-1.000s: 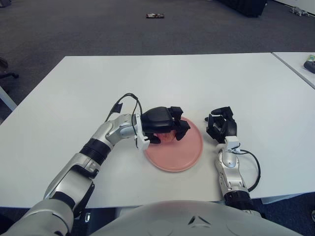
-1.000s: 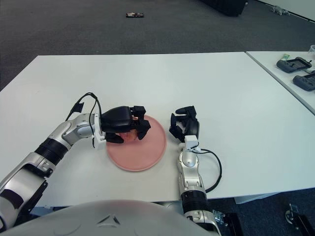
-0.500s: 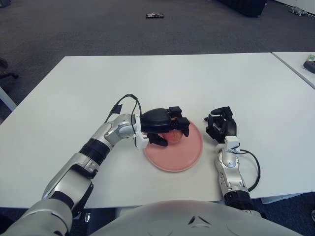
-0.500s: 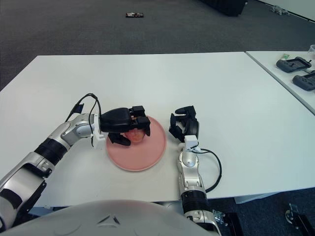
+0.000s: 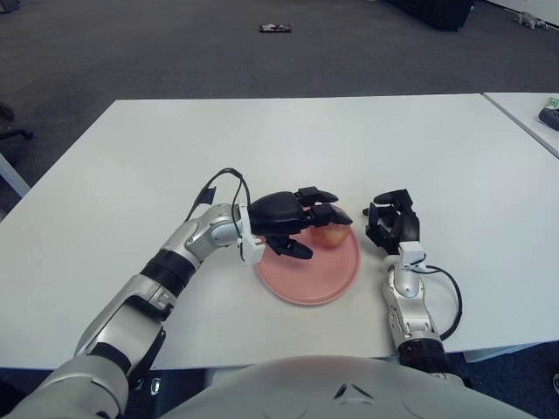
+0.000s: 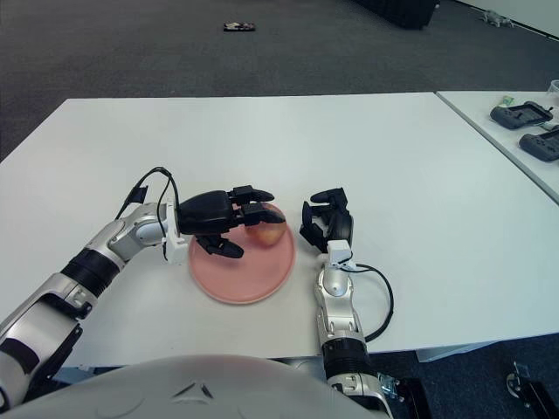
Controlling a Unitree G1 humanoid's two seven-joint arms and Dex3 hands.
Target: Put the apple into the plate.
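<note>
Sitting on plate (image 5: 301,284) w/ no clear long axis, apple (image 5: 329,234) lies under left hand's (image 5: 293,223) released fingers.

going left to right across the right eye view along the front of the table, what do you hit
left hand, fingers spread over the plate → apple on the far right part of the pink plate → right hand just past the plate's right rim → bare white table
</note>
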